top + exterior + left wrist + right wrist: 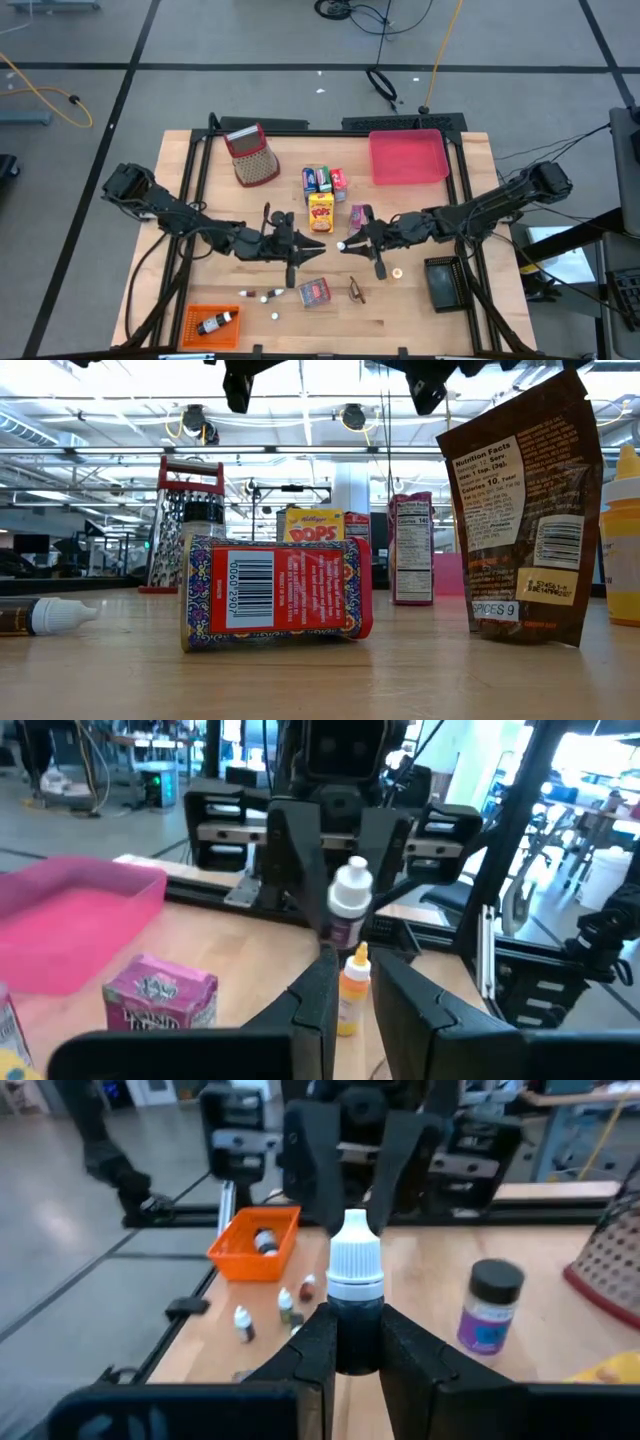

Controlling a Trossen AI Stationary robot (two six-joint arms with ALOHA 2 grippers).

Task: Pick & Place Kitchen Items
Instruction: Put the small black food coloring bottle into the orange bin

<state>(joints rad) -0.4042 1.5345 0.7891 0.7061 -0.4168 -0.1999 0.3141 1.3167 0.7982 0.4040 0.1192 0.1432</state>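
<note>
mostly unsorted: we count one dark bottle in the orange tray, with the pink tray bare.

largest first, the yellow cereal box, the packets by it, the red box and tiny white pieces lie loose on the table. our right gripper is clenched on a white-capped dark bottle upright between its jaws, above table centre. the left gripper faces it, released, empty.

Three flat trays: pink, orange, black. One yellow cardboard cereal box. One red-topped mesh grater.
</note>
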